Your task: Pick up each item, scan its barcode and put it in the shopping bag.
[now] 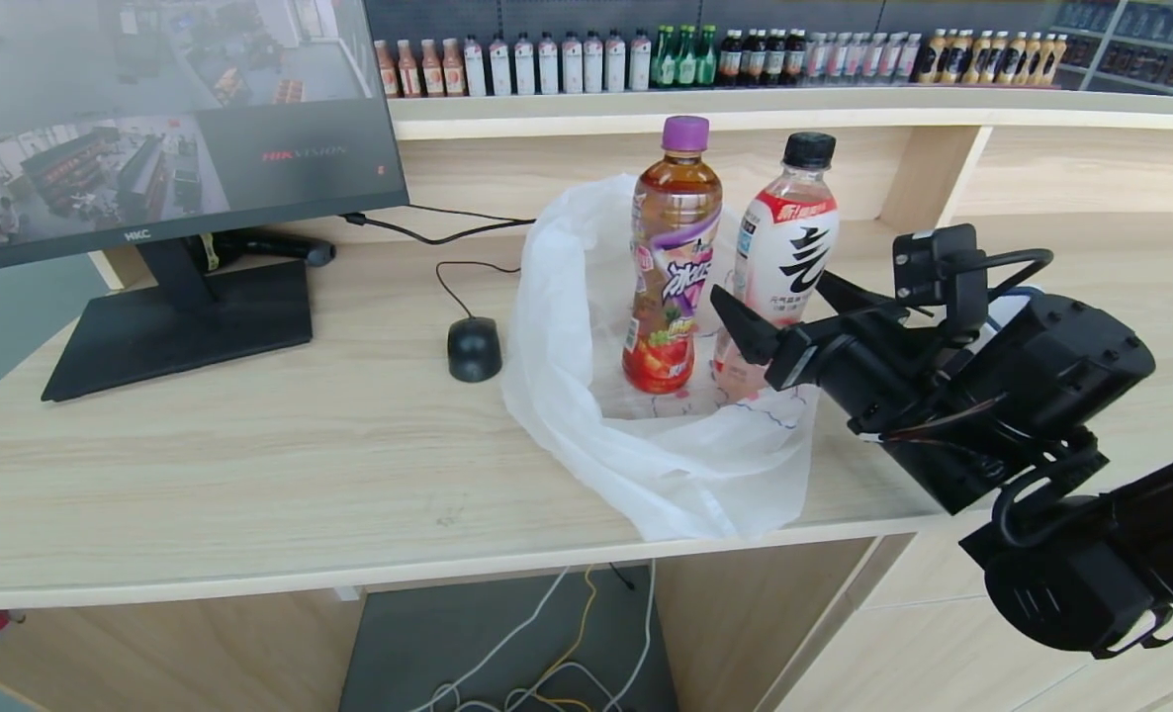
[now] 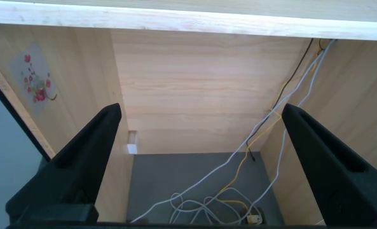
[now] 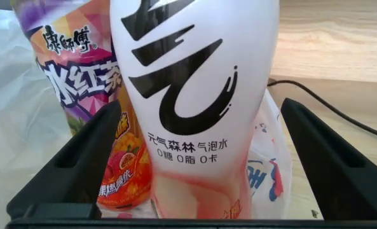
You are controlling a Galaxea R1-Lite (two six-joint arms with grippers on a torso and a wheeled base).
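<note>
My right pincer (image 1: 768, 297) gapes wide around the white bottle (image 1: 789, 222) in the shopping bag (image 1: 557, 326); probably backing away next, having let go of it.

Right claw (image 1: 772, 302) spread wide; left claw (image 2: 201, 152) likewise spread.

Crinkled translucent plastic shopping bag (image 1: 557, 396); glossy clear-plastic purple-capped bottle (image 1: 674, 247), black-capped bottle (image 1: 784, 247) at its three o'clock (likewise glossy); matt wood-grain counter (image 1: 250, 445).
</note>
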